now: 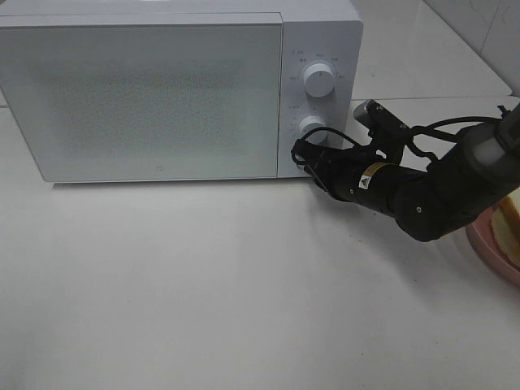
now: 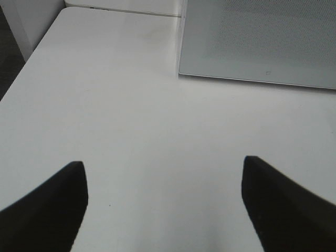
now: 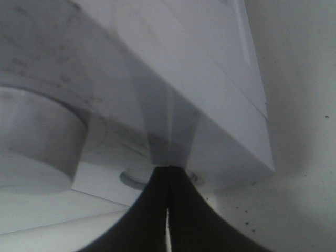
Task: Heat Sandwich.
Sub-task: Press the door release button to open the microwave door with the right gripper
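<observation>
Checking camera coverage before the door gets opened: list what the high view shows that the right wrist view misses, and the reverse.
Only the high view: the whole microwave with its door closed, the upper knob, the right arm, and the sandwich on its plate at the right edge.
Only the right wrist view: the right tool close up, tips shut together at the microwave's front, below a knob.
Both: the lower knob and the table.
</observation>
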Controlling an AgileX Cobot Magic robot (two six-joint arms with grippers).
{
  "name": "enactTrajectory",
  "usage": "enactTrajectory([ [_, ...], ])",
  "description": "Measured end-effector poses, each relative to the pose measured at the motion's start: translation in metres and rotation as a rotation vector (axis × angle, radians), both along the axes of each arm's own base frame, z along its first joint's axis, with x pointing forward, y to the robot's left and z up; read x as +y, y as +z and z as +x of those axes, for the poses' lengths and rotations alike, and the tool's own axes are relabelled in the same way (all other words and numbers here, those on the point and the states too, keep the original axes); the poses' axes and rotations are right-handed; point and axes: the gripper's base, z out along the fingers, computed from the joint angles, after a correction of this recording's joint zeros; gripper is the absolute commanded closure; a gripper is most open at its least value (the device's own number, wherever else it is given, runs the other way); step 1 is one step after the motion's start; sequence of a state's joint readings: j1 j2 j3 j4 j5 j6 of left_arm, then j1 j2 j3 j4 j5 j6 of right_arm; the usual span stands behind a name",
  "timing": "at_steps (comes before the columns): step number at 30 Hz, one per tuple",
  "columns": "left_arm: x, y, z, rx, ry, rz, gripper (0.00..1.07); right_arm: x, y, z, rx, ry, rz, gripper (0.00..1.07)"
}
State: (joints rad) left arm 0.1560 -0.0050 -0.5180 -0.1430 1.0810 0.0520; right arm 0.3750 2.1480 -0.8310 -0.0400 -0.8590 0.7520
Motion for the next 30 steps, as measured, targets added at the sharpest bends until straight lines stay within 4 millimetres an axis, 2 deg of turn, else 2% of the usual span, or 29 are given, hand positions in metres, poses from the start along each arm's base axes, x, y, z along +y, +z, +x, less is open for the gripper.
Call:
enactTrajectory([
  [30, 0.0000, 0.0000, 0.0000, 0.000, 0.000, 0.000, 0.30, 0.0068, -0.0002, 0.0063, -0.021, -0.037, 0.007, 1.07],
])
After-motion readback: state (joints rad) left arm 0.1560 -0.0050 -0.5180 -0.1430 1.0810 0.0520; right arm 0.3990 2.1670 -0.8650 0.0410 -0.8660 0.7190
